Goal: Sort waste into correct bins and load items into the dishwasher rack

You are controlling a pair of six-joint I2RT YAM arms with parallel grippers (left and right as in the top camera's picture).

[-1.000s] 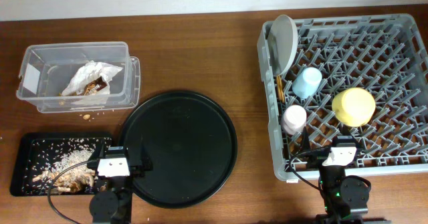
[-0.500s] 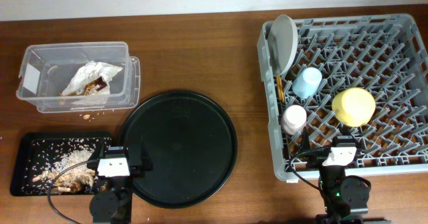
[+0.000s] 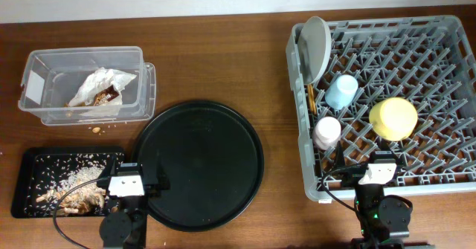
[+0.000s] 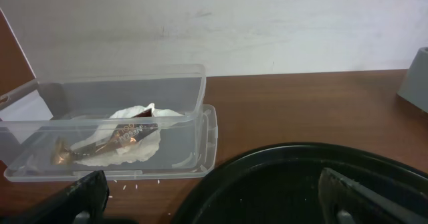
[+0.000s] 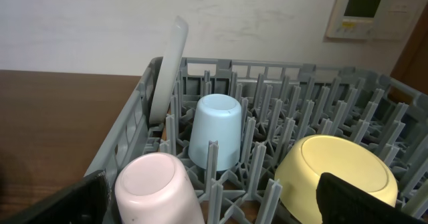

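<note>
The grey dishwasher rack [image 3: 439, 63] at the right holds the pale grey plate [image 3: 314, 47] on edge, the blue cup [image 3: 341, 91], the pink cup [image 3: 326, 131], the yellow bowl [image 3: 393, 118] upside down, and the chopsticks [image 3: 310, 96] by its left wall. The cups [image 5: 215, 128] [image 5: 157, 189] and bowl [image 5: 338, 172] show in the right wrist view. A crumpled wrapper [image 3: 100, 88] lies in the clear tub [image 3: 44, 59]. Food scraps [image 3: 71, 189] lie in the black rectangular tray [image 3: 30, 160]. My left gripper [image 4: 214, 200] is open and empty above the round tray's left edge. My right gripper [image 5: 214, 200] is open and empty at the rack's front.
A large round black tray [image 3: 199, 163] lies in the middle. The tub's lid [image 3: 149, 89] sits under its right side. A few crumbs [image 3: 97, 129] lie on the wood below the tub. A wall panel [image 5: 364, 10] hangs behind.
</note>
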